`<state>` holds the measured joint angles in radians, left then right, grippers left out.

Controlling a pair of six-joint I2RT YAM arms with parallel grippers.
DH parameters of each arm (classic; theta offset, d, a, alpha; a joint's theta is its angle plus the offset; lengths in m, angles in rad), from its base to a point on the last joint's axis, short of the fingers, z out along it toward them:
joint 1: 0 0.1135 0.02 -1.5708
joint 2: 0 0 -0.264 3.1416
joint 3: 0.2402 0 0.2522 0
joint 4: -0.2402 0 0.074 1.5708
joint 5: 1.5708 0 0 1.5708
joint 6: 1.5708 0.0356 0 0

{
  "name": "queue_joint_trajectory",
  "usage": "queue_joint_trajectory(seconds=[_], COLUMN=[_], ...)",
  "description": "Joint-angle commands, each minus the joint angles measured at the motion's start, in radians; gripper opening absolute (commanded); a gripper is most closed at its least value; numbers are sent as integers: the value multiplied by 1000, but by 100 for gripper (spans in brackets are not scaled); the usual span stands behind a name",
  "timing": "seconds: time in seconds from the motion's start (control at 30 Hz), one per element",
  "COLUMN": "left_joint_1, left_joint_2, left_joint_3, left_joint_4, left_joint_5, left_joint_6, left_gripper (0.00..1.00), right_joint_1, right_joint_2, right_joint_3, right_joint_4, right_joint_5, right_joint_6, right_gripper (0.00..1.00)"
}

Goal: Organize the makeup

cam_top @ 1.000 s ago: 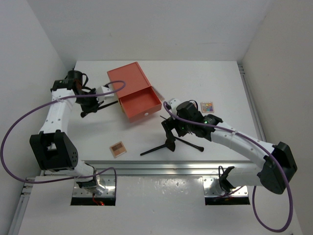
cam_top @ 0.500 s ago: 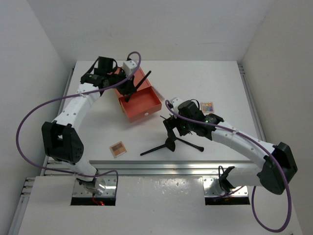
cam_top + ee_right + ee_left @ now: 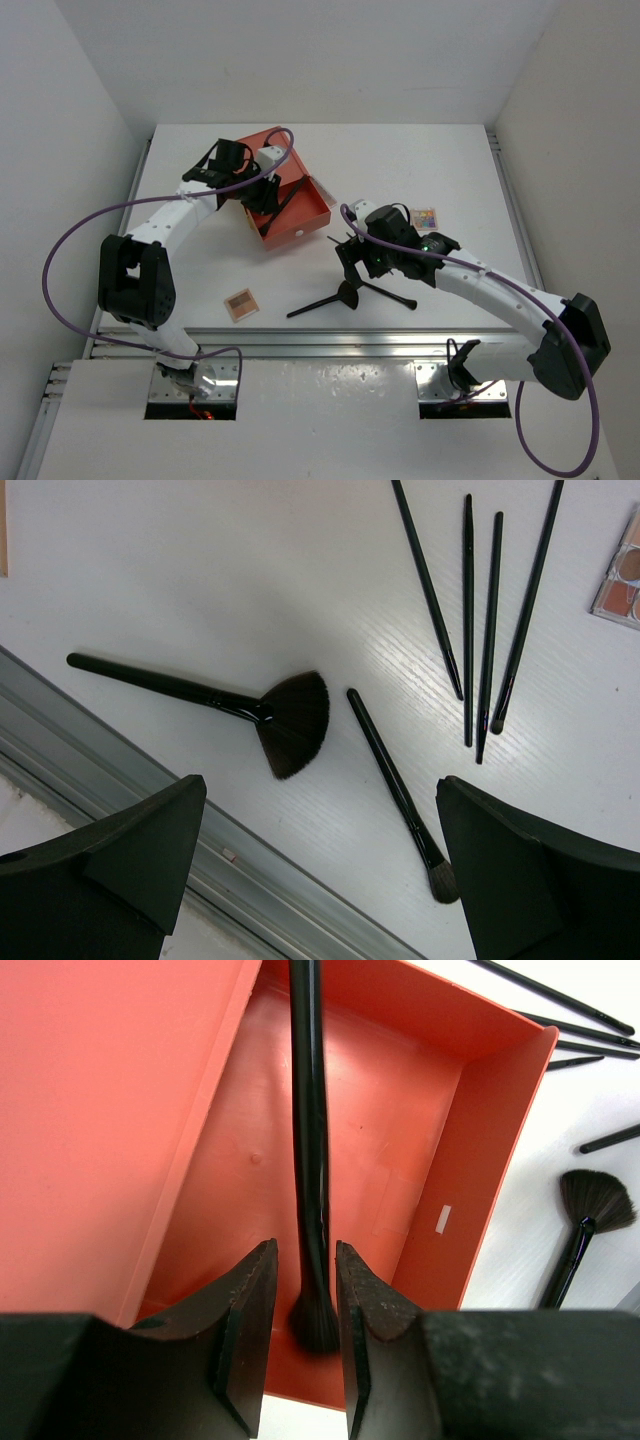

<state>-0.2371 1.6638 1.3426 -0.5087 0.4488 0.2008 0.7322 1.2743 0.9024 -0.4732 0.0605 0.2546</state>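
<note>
Change: your left gripper [image 3: 305, 1250] has swung in from the left side of the table [image 3: 180, 270] and now sits over the red drawer [image 3: 500, 1130].
Left tool: the jaws have eased slightly apart, with a sliver of gap on each side of the black brush [image 3: 308, 1110], so they no longer pinch it.
Brush: bristles down on the drawer floor, handle leaning across the drawer.
Right gripper [image 3: 320, 790]: wide open and empty, hovering over the fan brush [image 3: 290, 720] and thin brushes [image 3: 480, 630].
Meaning: one brush looks delivered. The rest, plus the tan palette [image 3: 240, 303] and multicoloured palette [image 3: 424, 218], await you.
</note>
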Motion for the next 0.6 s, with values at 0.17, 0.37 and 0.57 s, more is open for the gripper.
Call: queue_joint_trajectory(seconds=[0.17, 0.37, 0.57], left_joint_1=[-24, -62, -283], left_joint_2=[-19, -62, -133], left_joint_3=[35, 124, 106], left_joint_4=[10, -62, -275], left_joint_5=[-64, -36, 24], left_joint_6=[58, 132, 366], left_gripper=[38, 36, 58], right_joint_1=[-2, -4, -8], right_joint_2=[-9, -27, -58], right_joint_3=[35, 30, 32], right_joint_4=[-13, -28, -57], right_joint_5=[4, 21, 91], right_joint_6=[8, 20, 54], right_gripper=[98, 100, 100])
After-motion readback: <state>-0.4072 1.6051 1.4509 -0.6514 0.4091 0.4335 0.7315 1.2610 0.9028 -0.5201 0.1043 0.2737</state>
